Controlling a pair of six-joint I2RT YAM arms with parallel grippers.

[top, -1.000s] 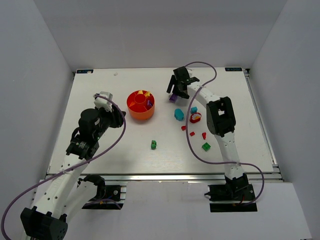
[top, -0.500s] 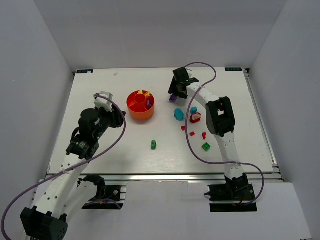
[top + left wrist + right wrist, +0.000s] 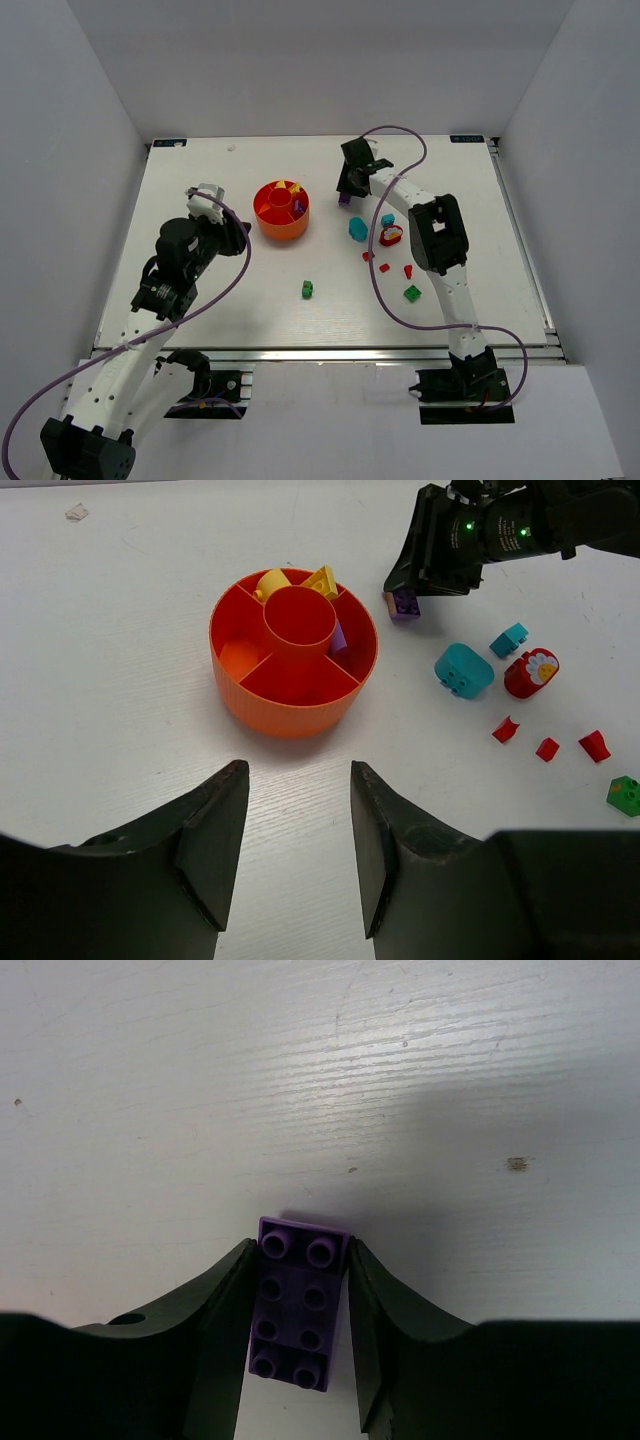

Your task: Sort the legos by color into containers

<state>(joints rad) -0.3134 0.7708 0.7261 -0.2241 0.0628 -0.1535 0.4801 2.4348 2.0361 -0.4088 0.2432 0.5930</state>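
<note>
Right now my right hand has its two fingers pressed against the long sides of a small purple plastic studded brick. The brick lies flat on the white table, just right of the upper middle of the overhead frame. My left hand stands partly open, nothing between its fingers, at the bottom of its own wrist view. Above it, left of that frame's centre, sits the round orange plastic tub with a central cup and radial dividers. Two yellow pieces lie in its far compartments and a small purple piece in the compartment on the right. Right of the tub a teal rounded piece, a small teal brick and a red rounded piece with a flower face lie close together. Below them are three tiny red pieces, and a green brick at the right edge. Another green brick lies alone near the middle of the overhead frame.
</note>
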